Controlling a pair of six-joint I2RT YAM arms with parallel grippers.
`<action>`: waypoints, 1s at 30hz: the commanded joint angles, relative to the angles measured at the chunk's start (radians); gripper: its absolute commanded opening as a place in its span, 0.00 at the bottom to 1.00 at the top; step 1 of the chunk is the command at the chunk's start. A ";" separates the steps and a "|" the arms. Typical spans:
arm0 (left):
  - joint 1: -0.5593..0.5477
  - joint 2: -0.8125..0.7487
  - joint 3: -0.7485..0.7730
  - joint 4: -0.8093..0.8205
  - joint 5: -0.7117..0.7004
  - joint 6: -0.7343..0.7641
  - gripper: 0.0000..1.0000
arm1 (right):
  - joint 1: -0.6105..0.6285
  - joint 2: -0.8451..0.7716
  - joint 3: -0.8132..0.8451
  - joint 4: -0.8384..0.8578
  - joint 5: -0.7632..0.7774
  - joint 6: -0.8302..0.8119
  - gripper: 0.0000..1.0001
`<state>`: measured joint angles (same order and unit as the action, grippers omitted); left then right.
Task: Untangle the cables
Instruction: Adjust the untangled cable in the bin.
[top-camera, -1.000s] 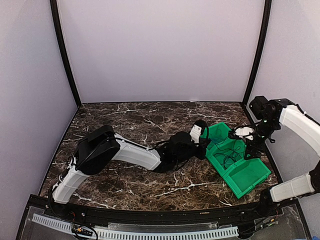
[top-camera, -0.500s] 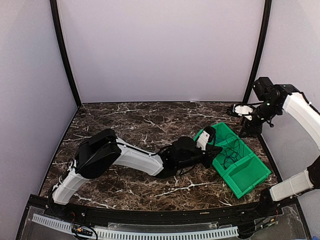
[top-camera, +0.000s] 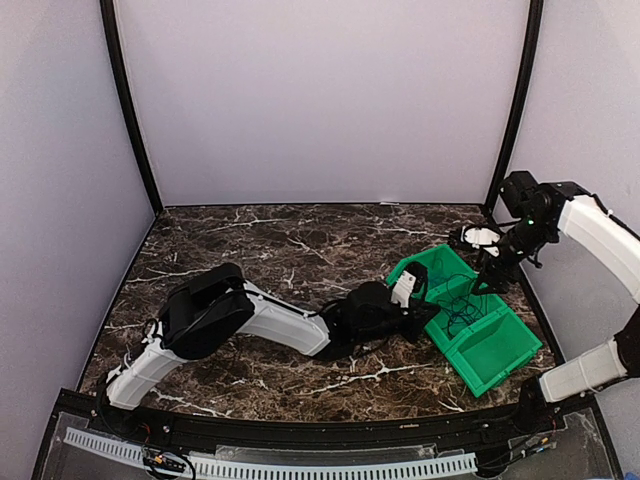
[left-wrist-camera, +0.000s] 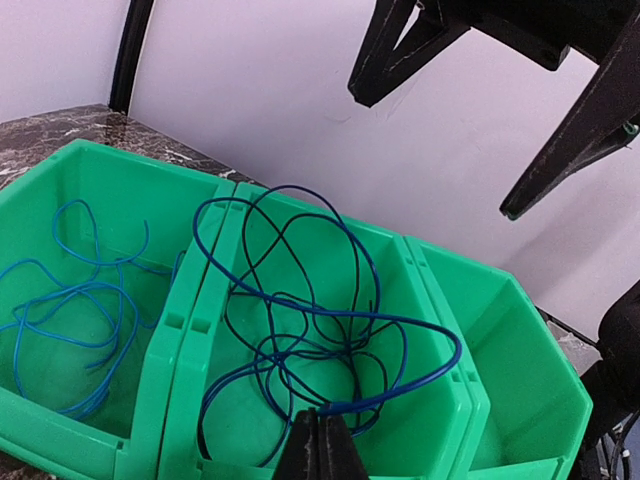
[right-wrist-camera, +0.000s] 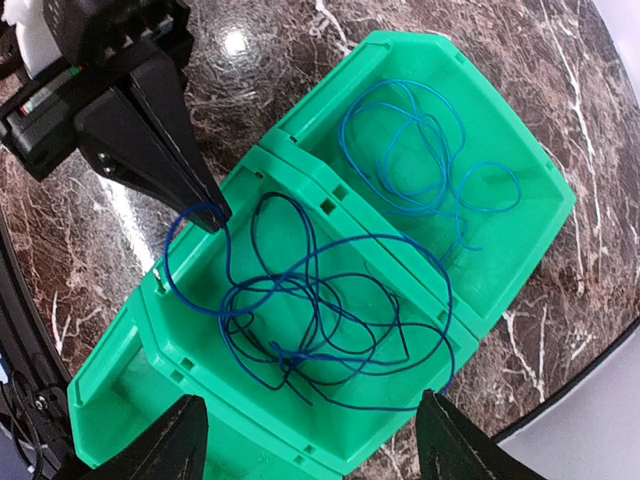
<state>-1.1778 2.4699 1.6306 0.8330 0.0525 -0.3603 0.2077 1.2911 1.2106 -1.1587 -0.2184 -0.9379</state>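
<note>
Right now the left fingers (left-wrist-camera: 303, 455) are pressing tight together on a loop of the dark blue cable (left-wrist-camera: 395, 396), pinching it just above the near wall of the green bin (left-wrist-camera: 175, 350). From that pinch the cable is arching up and over, then dropping into the bin's middle compartment, where it is lying tangled with thinner black cable (right-wrist-camera: 262, 215). A bright blue cable (left-wrist-camera: 75, 298) is lying in loose curls in the end compartment next to it, with the dividing wall keeping the two heaps apart.

Meanwhile the right fingers (right-wrist-camera: 170, 445) are hanging above the bin, standing wide apart and gripping nothing, not touching any cable. The bin is sitting on the dark marbled bench (top-camera: 260, 250) toward its right side, and the left arm is stretching low across the bench to reach it.
</note>
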 joint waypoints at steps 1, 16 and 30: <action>0.000 -0.005 0.039 0.006 0.028 -0.027 0.00 | 0.044 0.017 -0.036 0.058 -0.119 0.008 0.74; 0.000 -0.036 0.027 0.034 0.048 -0.049 0.00 | 0.128 0.045 -0.111 0.105 -0.148 0.056 0.57; 0.001 -0.310 -0.335 0.048 -0.108 0.050 0.41 | 0.123 -0.034 -0.042 -0.154 -0.225 0.099 0.00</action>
<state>-1.1774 2.3577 1.4342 0.8547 0.0505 -0.3748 0.3286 1.2858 1.1412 -1.1515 -0.3588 -0.8314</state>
